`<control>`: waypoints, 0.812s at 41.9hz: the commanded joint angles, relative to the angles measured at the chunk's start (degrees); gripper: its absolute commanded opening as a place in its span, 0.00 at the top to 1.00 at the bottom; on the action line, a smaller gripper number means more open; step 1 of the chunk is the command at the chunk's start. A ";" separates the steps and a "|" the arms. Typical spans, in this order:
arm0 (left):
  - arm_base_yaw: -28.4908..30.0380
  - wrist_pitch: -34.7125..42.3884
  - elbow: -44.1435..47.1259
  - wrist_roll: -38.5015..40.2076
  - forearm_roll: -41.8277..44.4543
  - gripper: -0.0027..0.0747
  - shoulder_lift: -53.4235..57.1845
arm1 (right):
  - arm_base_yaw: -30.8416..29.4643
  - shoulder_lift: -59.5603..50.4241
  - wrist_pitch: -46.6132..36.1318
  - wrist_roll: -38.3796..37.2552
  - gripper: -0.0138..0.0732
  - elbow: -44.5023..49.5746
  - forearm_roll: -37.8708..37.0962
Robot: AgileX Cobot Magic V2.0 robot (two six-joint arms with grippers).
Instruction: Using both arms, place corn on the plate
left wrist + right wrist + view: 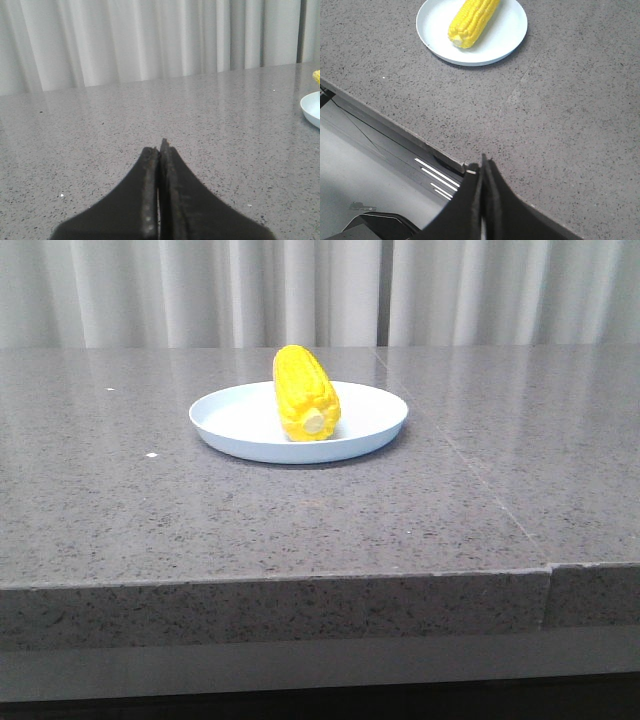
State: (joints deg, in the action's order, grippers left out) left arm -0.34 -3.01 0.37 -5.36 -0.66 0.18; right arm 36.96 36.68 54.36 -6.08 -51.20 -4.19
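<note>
Corn, a short thick bright-yellow plastic-looking cob (305,392) with neat rows of kernels and a pale cream stub end, lies on its side inside the round shallow pale blue-white plate (232,420), its stub pointing toward the front edge of the tabletop. The plate has a low raised rim and a smooth glossy face. It rests on the grey speckled stone-like tabletop (130,500), which is polished enough to reflect the pleated pale curtain (150,290) behind it; a thin seam runs through the slab on the right side. No writing or brand marks can be read anywhere.

The left tool (159,150) is black with matte, slightly rough inner pads, its two fingers pressed together and holding nothing. It hovers high over bare tabletop, with the plate's rim (311,107) and a sliver of the yellow cob (316,76) well off to its side.

The right tool (482,167) is likewise black, fingers together and empty, poised over the tabletop's front edge. The plate (510,30) and cob (472,21) sit well ahead of its tips.
</note>
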 commanded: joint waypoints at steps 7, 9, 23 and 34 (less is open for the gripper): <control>-0.16 4.03 0.08 0.64 -0.52 0.99 1.17 | -0.21 -0.07 -3.67 0.28 0.98 -1.55 -0.19; -0.16 4.03 0.08 0.64 -0.52 0.99 1.17 | -0.21 -0.07 -3.67 0.28 0.98 -1.55 -0.19; -0.16 4.03 0.08 0.64 -0.52 0.99 1.17 | -0.21 -0.07 -3.67 0.28 0.98 -1.55 -0.19; -0.16 4.03 0.08 0.64 -0.52 0.99 1.17 | -2.99 -3.57 -5.27 0.28 0.98 1.63 0.16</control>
State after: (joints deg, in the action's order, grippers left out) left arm -0.34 -3.01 0.37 -5.14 -0.66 0.18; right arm 35.98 34.92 53.88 -6.08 -50.13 -4.09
